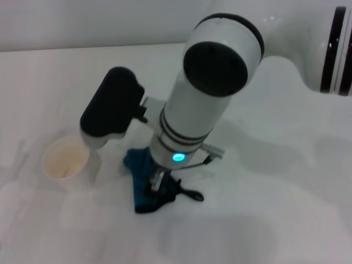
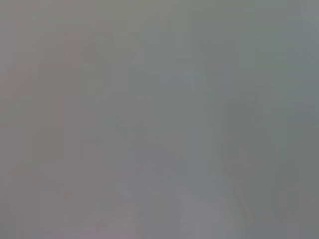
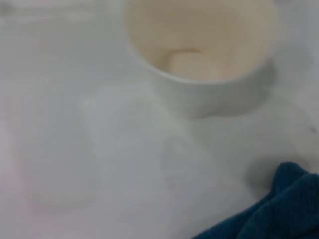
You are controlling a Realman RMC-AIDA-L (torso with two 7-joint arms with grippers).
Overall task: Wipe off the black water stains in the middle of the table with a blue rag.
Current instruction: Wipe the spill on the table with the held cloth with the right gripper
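The right claw [image 1: 158, 181] presses down on the rag [image 1: 144, 190] beside the cup [image 1: 65, 160], presumably to scrub the counter [image 1: 275, 209]; it grips the rag.

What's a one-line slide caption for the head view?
Right arm's end effector pressed down on the blue rag on the white table, beside a paper cup.

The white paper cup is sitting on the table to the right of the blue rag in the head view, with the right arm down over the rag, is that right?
Not quite. In the head view the white paper cup stands on the table to the left of the blue rag, not the right. The rest holds: the right arm reaches down over the rag, its right gripper at the cloth.
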